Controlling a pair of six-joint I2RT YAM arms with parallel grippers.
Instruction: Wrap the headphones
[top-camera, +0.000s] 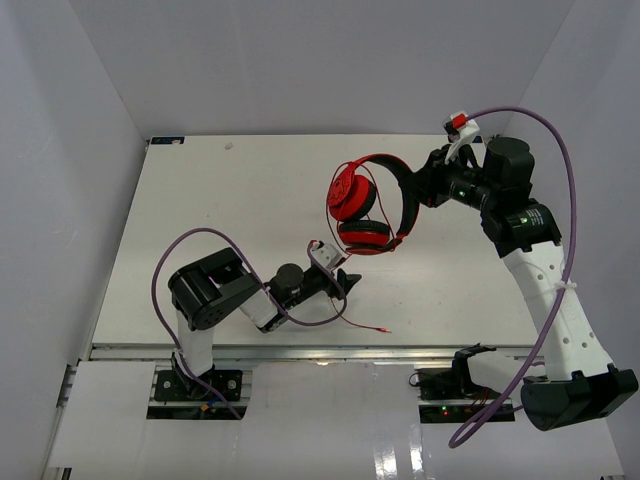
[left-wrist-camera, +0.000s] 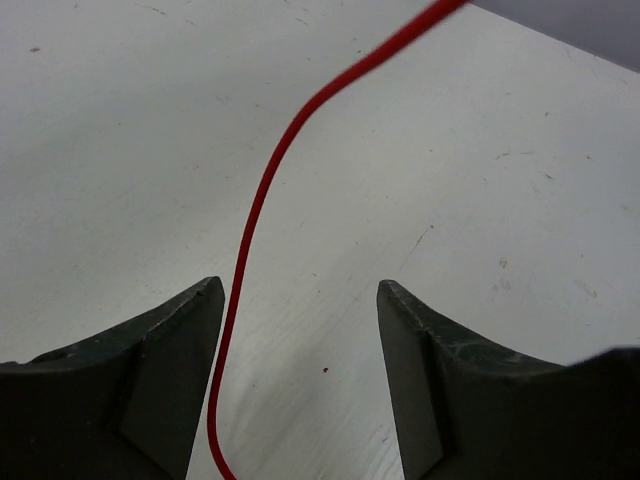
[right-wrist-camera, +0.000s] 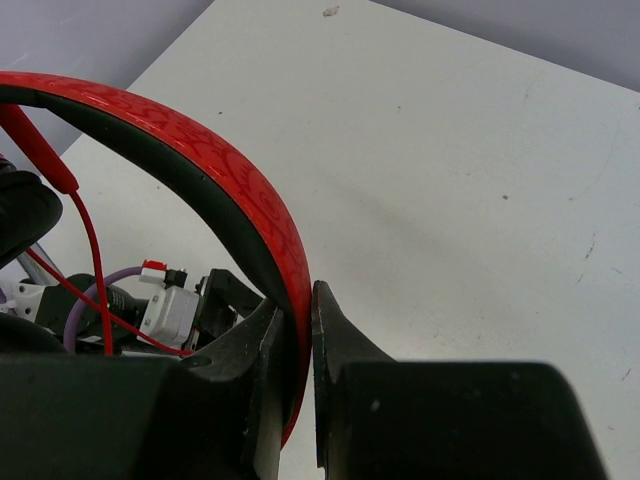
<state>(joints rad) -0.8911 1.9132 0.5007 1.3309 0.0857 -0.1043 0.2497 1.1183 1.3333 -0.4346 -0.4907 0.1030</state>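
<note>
The red headphones hang above the table, ear cups toward the middle. My right gripper is shut on their headband. In the right wrist view the patterned red band runs down between the jaws of the right gripper, which pinch it. The thin red cable drops from the headphones to my left gripper, and its plug end lies on the table. In the left wrist view the cable passes between the jaws of the open left gripper, close to the left finger.
The white table is walled in by white panels at the back and sides. Thick purple robot cables loop off both arms. A small dark tag sits at the back left corner. The table's front edge lies some way from the left gripper.
</note>
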